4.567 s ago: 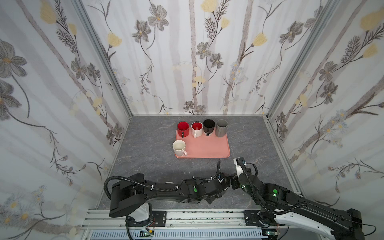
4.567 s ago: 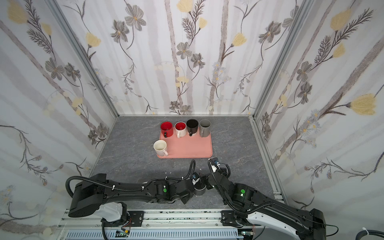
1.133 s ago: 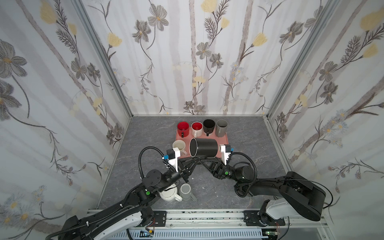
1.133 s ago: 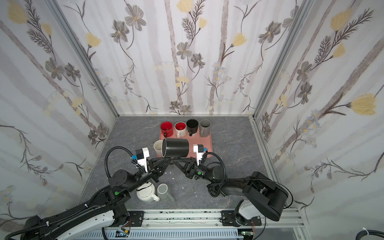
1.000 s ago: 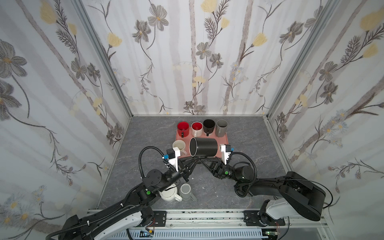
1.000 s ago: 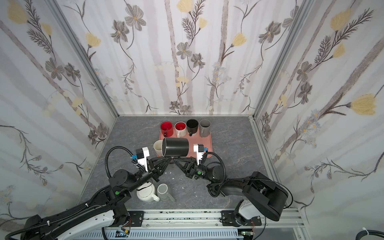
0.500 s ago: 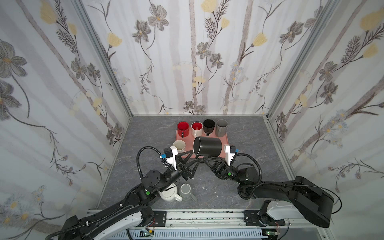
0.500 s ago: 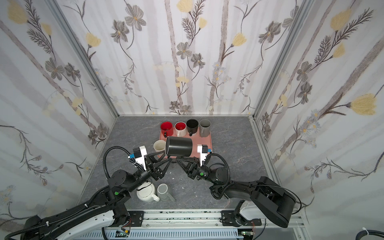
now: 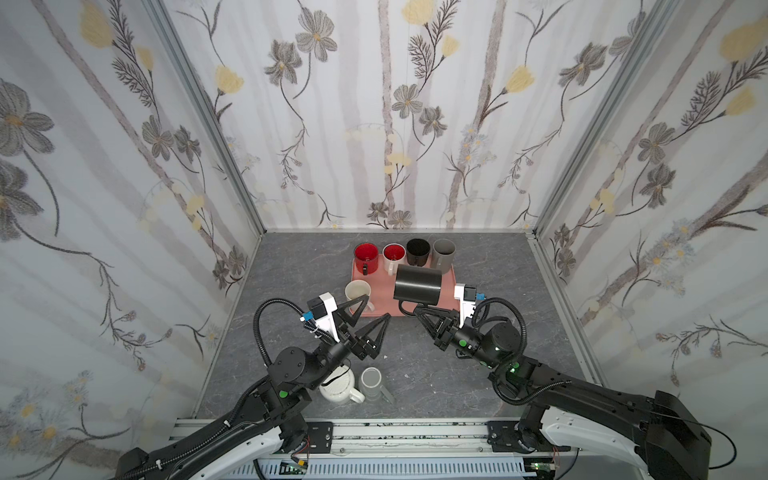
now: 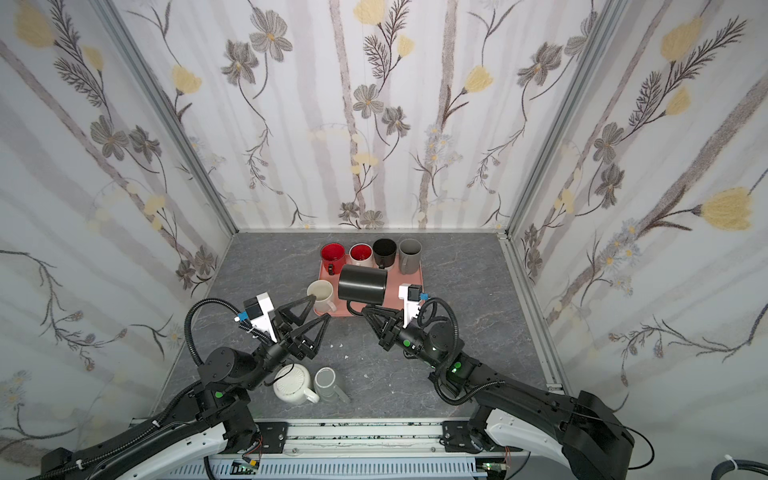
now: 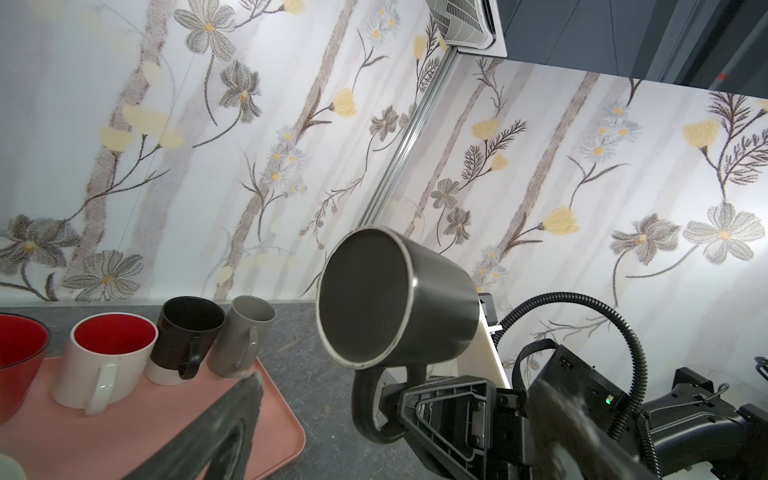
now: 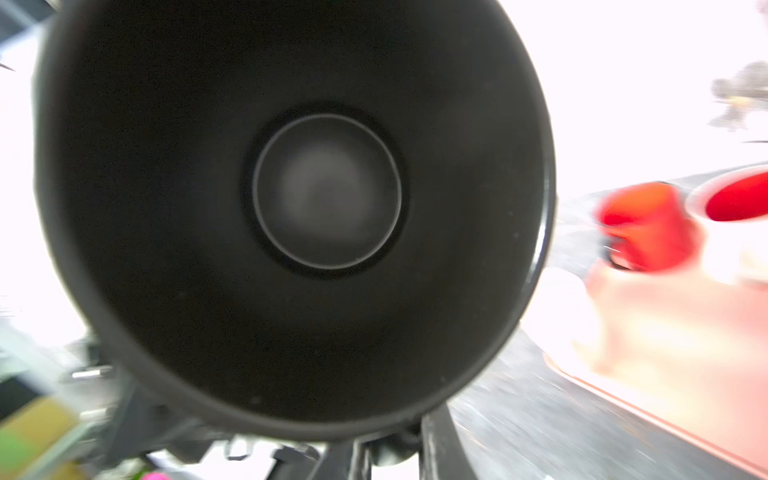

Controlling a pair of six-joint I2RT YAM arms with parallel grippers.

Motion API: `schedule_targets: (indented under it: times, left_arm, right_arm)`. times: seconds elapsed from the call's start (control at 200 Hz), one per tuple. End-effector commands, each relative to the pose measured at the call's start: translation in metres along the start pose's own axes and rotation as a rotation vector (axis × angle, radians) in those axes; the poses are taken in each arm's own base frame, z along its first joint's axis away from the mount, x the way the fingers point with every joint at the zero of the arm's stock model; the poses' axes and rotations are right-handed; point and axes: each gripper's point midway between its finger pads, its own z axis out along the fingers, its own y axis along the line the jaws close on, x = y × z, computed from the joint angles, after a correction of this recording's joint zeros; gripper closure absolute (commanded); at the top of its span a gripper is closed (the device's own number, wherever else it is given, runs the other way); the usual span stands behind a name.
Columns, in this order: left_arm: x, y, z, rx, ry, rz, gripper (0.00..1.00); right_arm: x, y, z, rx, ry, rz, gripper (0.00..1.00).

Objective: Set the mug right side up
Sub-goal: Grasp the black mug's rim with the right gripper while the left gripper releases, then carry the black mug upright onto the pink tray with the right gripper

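Carefully: your right gripper (image 9: 417,311) pinches the black mug (image 9: 417,284) by its handle (image 11: 360,409), left gripper (image 9: 377,306) spread empty; it looks rigid, slick, breakable.

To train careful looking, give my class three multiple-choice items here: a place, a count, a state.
1. Where is the large glossy black mug? A on the table; B aloft, sideways; C inside another mug.
2. How many mugs stand in the pink plastic tray's back row? A two; B three; C four.
3. The left pincer is: A open, empty; B shut on a mug; C unseen.
1B, the right pincer holds its handle midair; 2C, red mug, red-lined white mug, small black mug, grey mug; 3A, jaws apart, nothing between.
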Motion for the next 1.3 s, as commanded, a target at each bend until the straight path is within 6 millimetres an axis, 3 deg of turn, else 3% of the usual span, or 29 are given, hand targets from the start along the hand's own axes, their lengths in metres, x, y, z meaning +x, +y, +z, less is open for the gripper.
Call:
schedule_targets:
  times: [0.0,0.2,0.22,0.295,0.829,1.294]
  left_arm:
    - [-0.002,0.009,-0.004,-0.046,-0.011,0.005,0.0]
    - [-0.003,0.015,-0.01,-0.084,-0.012,0.01,0.0]
    - [-0.003,0.016,-0.01,-0.087,-0.013,0.01,0.0]
    - [-0.002,0.019,-0.012,-0.1,-0.013,0.004,0.0]
    - [-0.009,0.028,-0.027,-0.145,-0.039,-0.011,0.0]
    - [-0.012,0.032,-0.036,-0.167,-0.057,0.0,0.0]
  right_arm:
    - [0.02,-0.038,0.0,0.212,0.137,-0.122,1.0]
    - [0.043,-0.081,0.005,0.453,0.37,-0.264,1.0]
    - [0.036,-0.079,0.01,0.462,0.37,-0.279,1.0]
    - [0.043,-0.092,0.014,0.524,0.443,-0.326,1.0]
    - [0.07,-0.185,0.06,0.805,0.741,-0.535,1.0]
    - [0.085,-0.204,0.07,0.832,0.878,-0.62,1.0]
